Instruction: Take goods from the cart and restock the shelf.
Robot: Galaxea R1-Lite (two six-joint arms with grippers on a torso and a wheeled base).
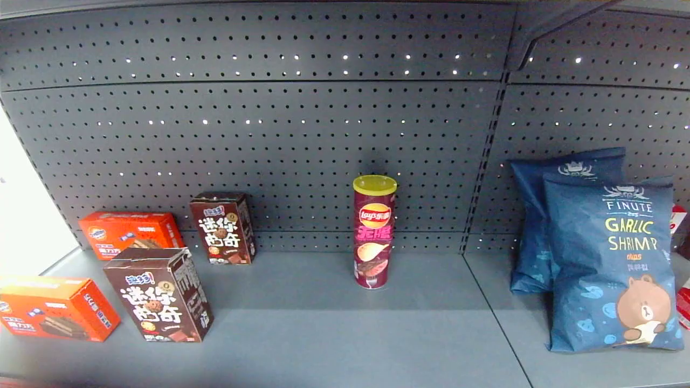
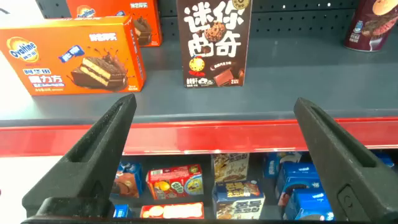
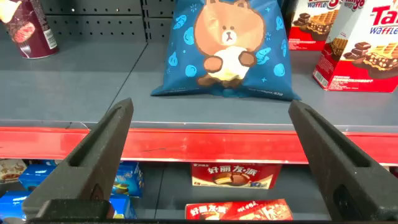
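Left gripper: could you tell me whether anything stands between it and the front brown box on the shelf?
Nothing visible does. The left gripper is open and empty before the red shelf edge, and the brown box stands just behind it, bare surface between.

**Grey steel shelving, pin-lit from behind**

The shelf point(image 1: 334, 328) is a flat grey metal board. A seam splits it into a wide bay and a narrower one to the right. Behind it rises a dark perforated back panel point(image 1: 259, 129), and small points of light shine through some of its holes. A slotted upright point(image 1: 485, 161) divides the two bays, and an angled bracket point(image 1: 550, 29) slants across the top right corner. Pale glare point(image 1: 21, 215) washes in at the far left edge. A red edge strip point(image 2: 205, 134) runs along the board's front.
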